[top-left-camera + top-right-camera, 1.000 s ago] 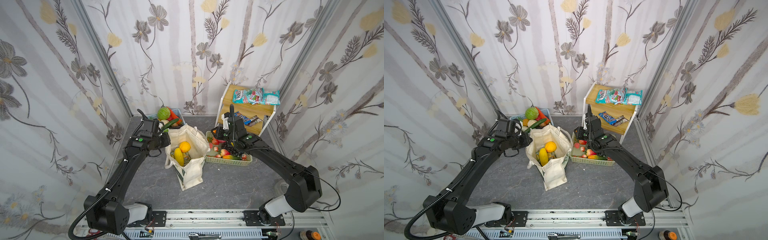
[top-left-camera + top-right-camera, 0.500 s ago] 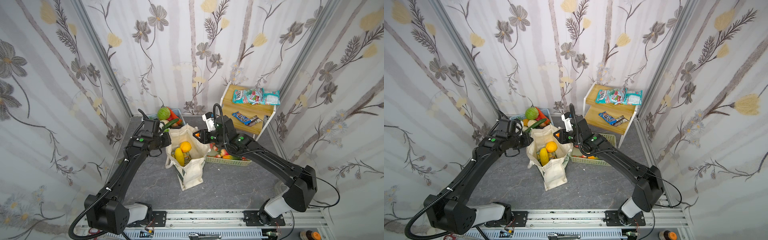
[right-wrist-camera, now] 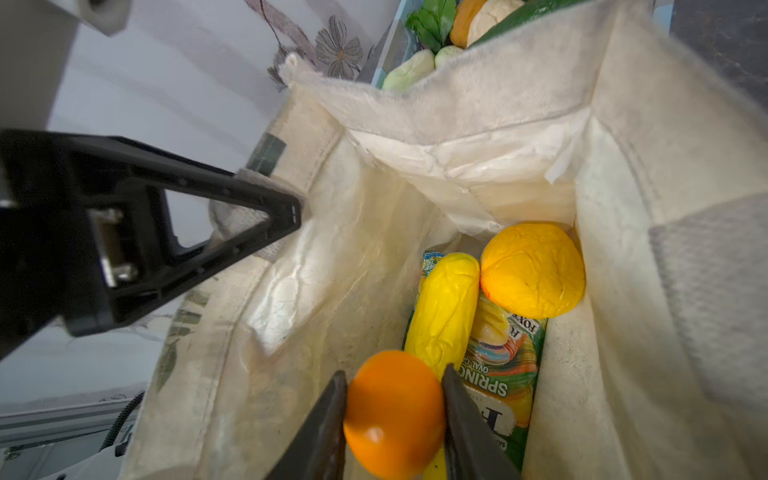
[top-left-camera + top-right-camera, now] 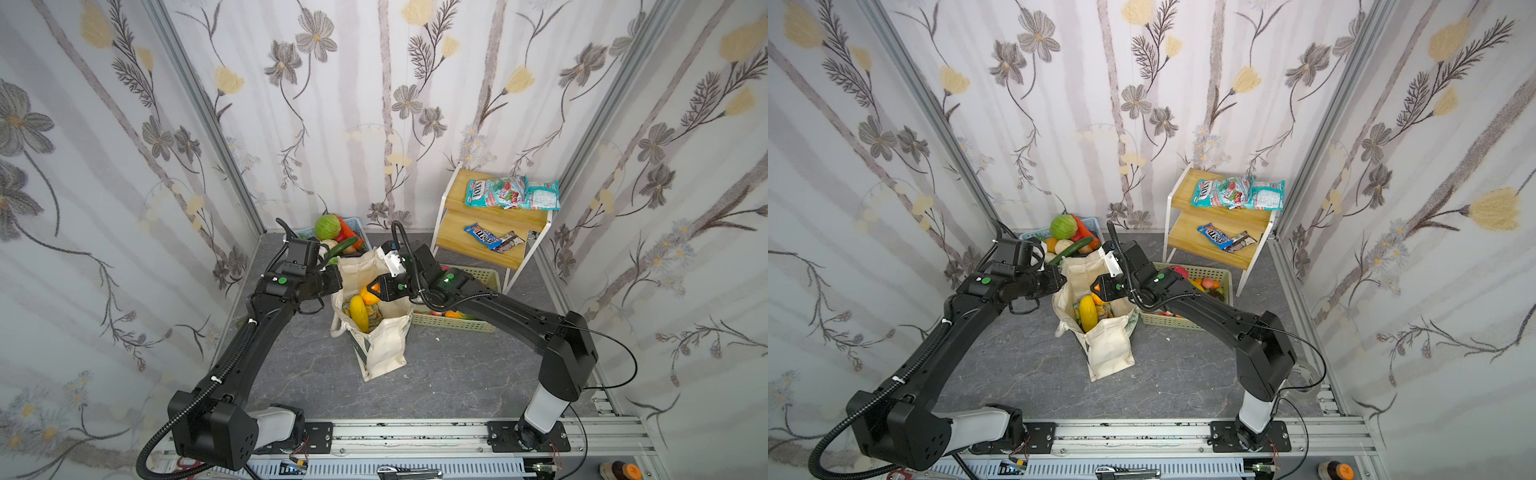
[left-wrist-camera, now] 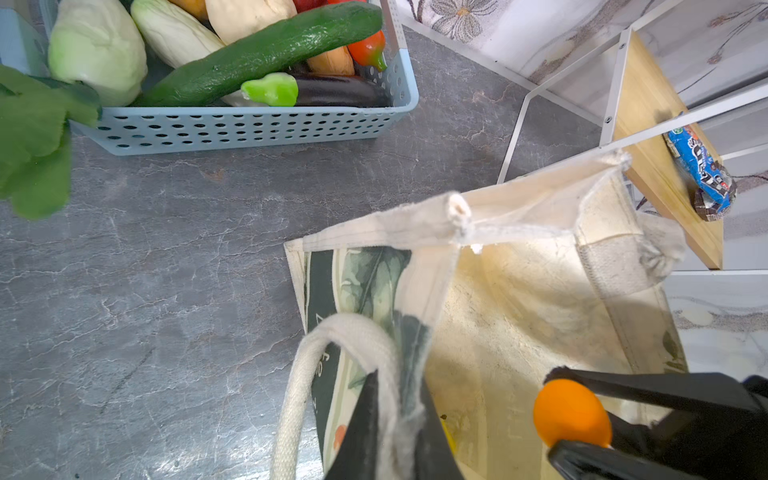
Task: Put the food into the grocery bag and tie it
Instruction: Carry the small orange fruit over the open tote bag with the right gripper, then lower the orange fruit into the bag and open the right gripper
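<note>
- The packet (image 3: 507, 365), yellow fruit (image 3: 444, 307) and round fruit (image 3: 534, 270) lay in the bag (image 3: 478, 104).
- The right gripper (image 3: 394, 372) clasped an orange (image 3: 395, 415) over it.
- The left gripper (image 5: 395, 419) pinched its rim; handles (image 5: 297, 374) untied.

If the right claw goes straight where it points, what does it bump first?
Probably the yellow fruit in the grocery bag, just past the orange fruit the right claw grips; depth is unclear.

Both top views are bright and evenly lit from above; shadows on the grey desk (image 4: 436, 374) are soft, and the wall rails (image 4: 203, 116) bow at the edges. In the right wrist view the round orange (image 3: 395, 415) nearest the lens and the grocery bag (image 3: 685, 124) wall blur; light glares off its inner side.
</note>
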Controlling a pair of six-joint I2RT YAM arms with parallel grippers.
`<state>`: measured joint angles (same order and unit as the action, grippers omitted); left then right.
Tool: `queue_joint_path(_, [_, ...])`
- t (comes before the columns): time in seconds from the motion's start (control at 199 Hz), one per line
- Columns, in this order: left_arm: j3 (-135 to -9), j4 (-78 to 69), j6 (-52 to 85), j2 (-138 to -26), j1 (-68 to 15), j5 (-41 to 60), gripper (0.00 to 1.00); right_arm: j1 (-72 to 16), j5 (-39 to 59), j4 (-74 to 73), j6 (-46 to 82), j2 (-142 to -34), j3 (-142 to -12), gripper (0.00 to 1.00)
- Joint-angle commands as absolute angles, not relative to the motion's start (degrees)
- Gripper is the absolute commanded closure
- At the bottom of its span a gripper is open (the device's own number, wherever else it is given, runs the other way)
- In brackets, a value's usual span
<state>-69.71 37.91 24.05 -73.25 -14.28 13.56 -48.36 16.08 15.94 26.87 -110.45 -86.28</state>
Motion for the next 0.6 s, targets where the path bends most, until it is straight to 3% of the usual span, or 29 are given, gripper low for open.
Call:
queue_joint_path(0.0, [-69.8,37.0,24.5,-73.1,-14.5,14.0,1.00,-49.6,15.3,17.7,25.1,-112.6,-87.8,0.63])
queue_joint_path(0.597, [-70.0,37.1,24.2,-73.3,-14.6,13.8,1.00,-51.2,13.2,18.8,26.3,-123.4,-90.3,0.59])
